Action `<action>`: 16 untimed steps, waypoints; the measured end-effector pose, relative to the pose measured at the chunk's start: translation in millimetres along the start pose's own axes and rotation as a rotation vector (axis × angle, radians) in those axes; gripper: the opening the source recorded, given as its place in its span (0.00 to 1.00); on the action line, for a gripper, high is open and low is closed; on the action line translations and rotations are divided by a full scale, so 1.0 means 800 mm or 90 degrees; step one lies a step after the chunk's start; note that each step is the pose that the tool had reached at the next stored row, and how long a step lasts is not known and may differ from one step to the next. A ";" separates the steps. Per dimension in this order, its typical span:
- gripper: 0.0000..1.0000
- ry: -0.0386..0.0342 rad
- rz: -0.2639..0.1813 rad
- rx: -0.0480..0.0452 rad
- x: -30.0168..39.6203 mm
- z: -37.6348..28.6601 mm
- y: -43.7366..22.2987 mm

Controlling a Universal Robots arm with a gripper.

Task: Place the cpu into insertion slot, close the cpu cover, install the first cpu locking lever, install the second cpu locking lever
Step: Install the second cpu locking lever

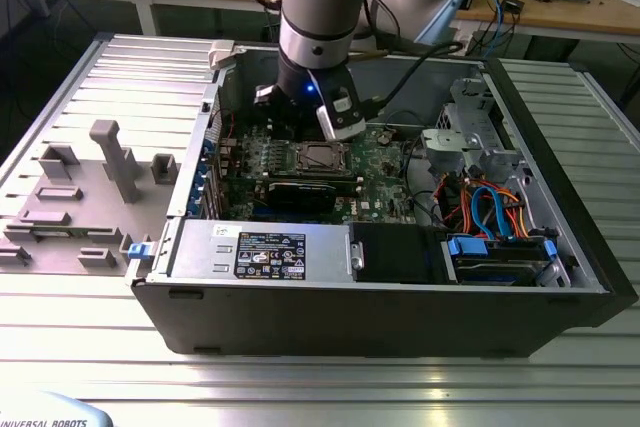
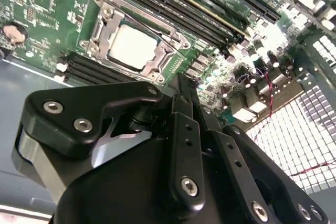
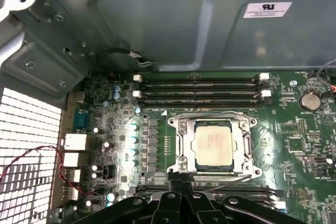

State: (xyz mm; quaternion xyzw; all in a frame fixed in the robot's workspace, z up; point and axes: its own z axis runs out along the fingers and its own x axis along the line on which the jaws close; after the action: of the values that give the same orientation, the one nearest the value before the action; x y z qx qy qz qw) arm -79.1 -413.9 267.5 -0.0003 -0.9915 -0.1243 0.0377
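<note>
The cpu (image 3: pixel 214 145) lies flat in the insertion slot (image 3: pixel 253 170) on the green motherboard, its dull silver top facing up. It also shows in the second wrist view as the cpu (image 2: pixel 131 46) and in the exterior view as the cpu (image 1: pixel 318 157). The cpu cover (image 3: pixel 184 148) lies down around the chip as a silver frame. A thin wire lever (image 3: pixel 231 180) runs along the socket edge nearest my gripper. My gripper (image 3: pixel 181 186) hangs just beside that edge, its black fingers (image 2: pixel 181 103) pressed together with nothing visible between them.
Memory slots (image 3: pixel 199 90) run beside the socket's far side, and more sit by the gripper. A black graphics card (image 1: pixel 300 192), the power supply (image 1: pixel 260 252) and cables (image 1: pixel 490 207) fill the open case. Grey fixtures (image 1: pixel 110 162) stand on the table at the exterior view's left.
</note>
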 end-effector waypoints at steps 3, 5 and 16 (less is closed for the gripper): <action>0.11 0.0021 0.003 0.0074 -0.0112 -0.0008 0.0001; 0.11 0.0049 0.007 0.0179 -0.0190 -0.0009 0.0000; 0.11 -0.0002 0.034 0.0186 -0.0207 0.0140 -0.0092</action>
State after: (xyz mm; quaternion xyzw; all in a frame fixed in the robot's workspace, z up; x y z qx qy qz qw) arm -63.5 -418.1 253.6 -0.0266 -0.9929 -0.1087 0.0410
